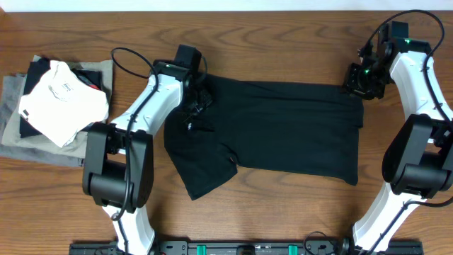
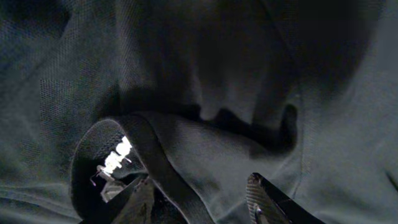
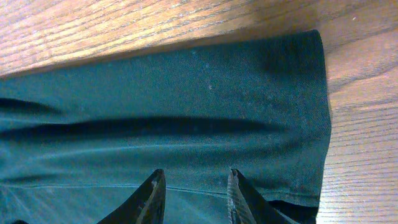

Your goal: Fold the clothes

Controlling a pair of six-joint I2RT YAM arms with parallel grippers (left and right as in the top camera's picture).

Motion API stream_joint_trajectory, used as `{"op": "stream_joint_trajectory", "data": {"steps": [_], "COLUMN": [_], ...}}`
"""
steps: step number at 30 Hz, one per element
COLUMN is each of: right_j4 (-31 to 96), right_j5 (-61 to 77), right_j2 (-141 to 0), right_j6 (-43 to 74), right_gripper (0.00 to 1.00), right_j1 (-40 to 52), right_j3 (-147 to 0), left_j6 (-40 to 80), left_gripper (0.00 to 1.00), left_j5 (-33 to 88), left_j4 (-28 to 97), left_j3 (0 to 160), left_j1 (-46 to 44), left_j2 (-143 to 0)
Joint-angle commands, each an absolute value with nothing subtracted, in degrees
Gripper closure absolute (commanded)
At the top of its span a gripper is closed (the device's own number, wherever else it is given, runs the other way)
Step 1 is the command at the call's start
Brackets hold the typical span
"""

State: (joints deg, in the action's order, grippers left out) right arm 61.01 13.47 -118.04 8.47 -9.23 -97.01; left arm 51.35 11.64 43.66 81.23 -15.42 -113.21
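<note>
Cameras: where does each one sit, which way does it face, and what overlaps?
Overhead: fixed above the table, looking straight down on the black T-shirt and the pile of folded clothes; the left arm and right arm both show.
Left wrist: on the left arm, close over the shirt's collar and pale label; its jaws at the bottom edge.
Right wrist: on the right arm, looking down at a shirt edge and bare wood; its jaws at the bottom.
Shared: all three see the shirt; overhead and right wrist also see the tabletop.

the left tool (image 1: 193,105) hides the t-shirt's (image 1: 283,131) collar overhead; the label's (image 2: 116,158) print is unreadable.
</note>
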Motion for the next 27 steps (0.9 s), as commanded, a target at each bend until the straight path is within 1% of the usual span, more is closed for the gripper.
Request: {"op": "stream_joint_trajectory", "data": {"steps": [1, 9, 14, 27], "right_j4": [61.14, 61.34, 61.36, 61.52], "right_j5": [13.41, 11.55, 11.55, 11.55], "right_j2": [-117.36, -117.36, -117.36, -117.36], "right_j6": [8.05, 8.08, 8.08, 8.08], "right_gripper": [0.69, 0.69, 0.68, 0.69], "right_j1": [-8.97, -8.97, -8.97, -8.97], "right_j3": [-96.62, -96.62, -96.62, -96.62], "left_j6": [54.35, 54.46, 56.51, 56.51], "left_gripper": [0.49, 0.49, 0.49, 0.50], "left_j5": [11.53, 11.11, 11.16, 11.16], "left_j4": [44.16, 43.99, 44.03, 42.13], "left_j3": [80.95, 80.73, 80.44, 79.22], "left_j1": [-15.05, -13.65, -12.93, -12.93], "left_j2": [-115.59, -115.85, -115.85, -115.85]}}
